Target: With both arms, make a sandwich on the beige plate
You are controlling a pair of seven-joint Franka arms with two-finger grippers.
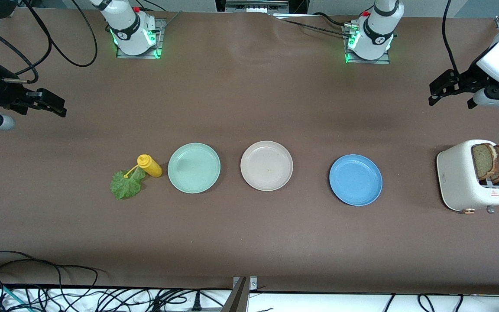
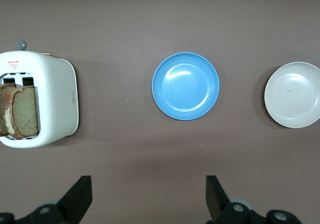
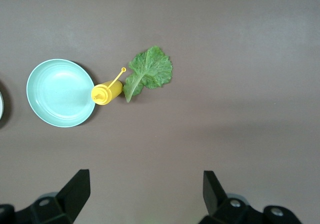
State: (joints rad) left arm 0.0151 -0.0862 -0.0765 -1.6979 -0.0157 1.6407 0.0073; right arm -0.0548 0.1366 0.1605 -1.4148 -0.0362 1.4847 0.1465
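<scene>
Brown table [image 1: 249, 242]. White toaster [image 1: 466, 182] at left arm's end w/ two bread slices [image 1: 492, 161] upright in its slots; red triangle warning label on it, text too small to read. Row of plates: blue plate [image 1: 355, 180], beige plate [image 1: 266, 166] bare in the middle, mint plate [image 1: 193, 167]. Yellow bottle [image 1: 150, 166] beside mint plate, lettuce leaf [image 1: 124, 184] touching its nozzle. Left gripper [image 1: 442, 89] & right gripper [image 1: 52, 106] both wide, holding nothing, up over table ends

- You see a matte brown table [image 1: 249, 242].
- Your beige plate [image 1: 267, 166] is pale cream.
- Its neighbours: a mint green plate [image 1: 194, 167] and a blue plate [image 1: 355, 180].
- The lettuce leaf [image 1: 124, 184] is green, veined.
- The mustard bottle [image 1: 150, 165] is yellow.
- Brown, dark-crusted bread slices [image 1: 492, 161] stand in a plain white toaster [image 1: 461, 182].
</scene>
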